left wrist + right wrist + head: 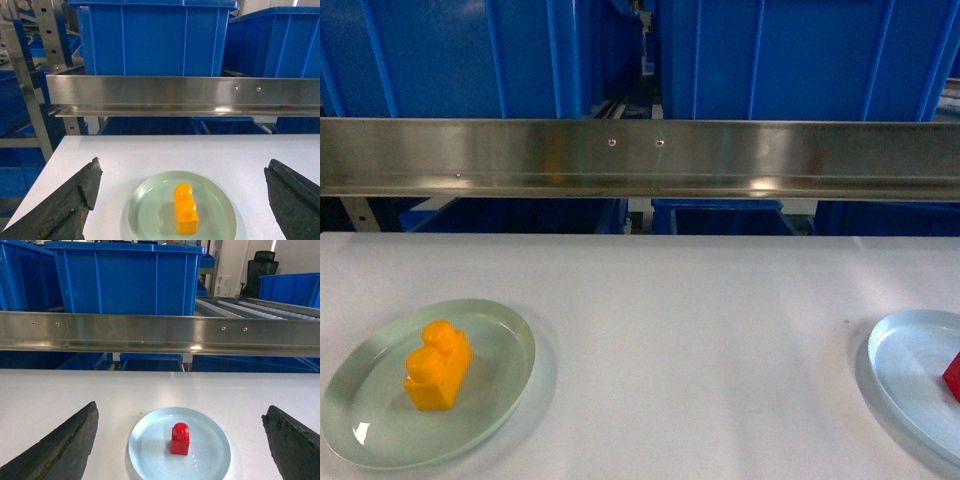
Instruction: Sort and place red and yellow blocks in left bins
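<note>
Big blue bins (450, 55) stand behind the steel rail (640, 155). On the white table (700, 340), the yellow block (438, 365) lies on a green plate (510, 345), long axis running away from the robot. The red block (180, 438) stands upright on a pale blue plate (210, 440). Left gripper (182, 200) and right gripper (180, 440) both gape wide above them.

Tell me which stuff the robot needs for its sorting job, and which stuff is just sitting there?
Needed for the job:
- yellow block, two studs on top
- red block, one stud
- blue bins behind the rail
- left tool and right tool, both open

Just sitting there:
- pale green plate under the yellow block
- pale blue plate under the red block
- metal rail
- white table
</note>
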Available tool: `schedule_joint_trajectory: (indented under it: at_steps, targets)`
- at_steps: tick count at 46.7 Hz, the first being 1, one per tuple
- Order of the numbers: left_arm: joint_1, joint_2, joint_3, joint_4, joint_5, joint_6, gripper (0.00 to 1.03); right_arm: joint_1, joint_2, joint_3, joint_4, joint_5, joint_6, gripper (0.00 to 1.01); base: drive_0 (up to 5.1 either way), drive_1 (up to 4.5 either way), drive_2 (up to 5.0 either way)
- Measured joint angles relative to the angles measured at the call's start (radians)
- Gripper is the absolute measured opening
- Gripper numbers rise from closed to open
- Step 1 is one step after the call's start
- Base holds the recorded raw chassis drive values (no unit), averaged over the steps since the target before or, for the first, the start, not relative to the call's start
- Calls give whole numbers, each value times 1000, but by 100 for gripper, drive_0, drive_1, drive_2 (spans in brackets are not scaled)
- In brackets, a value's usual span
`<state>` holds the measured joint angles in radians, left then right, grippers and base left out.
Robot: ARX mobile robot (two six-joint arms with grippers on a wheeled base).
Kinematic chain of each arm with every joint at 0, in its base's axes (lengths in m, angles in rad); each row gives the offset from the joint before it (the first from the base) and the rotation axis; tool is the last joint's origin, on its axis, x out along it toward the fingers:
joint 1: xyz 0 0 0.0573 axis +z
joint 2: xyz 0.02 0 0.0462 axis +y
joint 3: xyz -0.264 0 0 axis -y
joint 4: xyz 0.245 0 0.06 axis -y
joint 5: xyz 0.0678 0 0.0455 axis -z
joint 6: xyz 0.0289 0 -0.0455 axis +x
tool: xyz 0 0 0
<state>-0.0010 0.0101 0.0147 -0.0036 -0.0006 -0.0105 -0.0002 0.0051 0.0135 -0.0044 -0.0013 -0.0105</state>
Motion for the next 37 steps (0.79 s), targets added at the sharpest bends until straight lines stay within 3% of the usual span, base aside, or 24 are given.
schedule_joint_trajectory:
  at_steps: [37]
  targets:
    - [0,0,0,0,0,0,98,0,0,0,0,0,0,98,0,0,0]
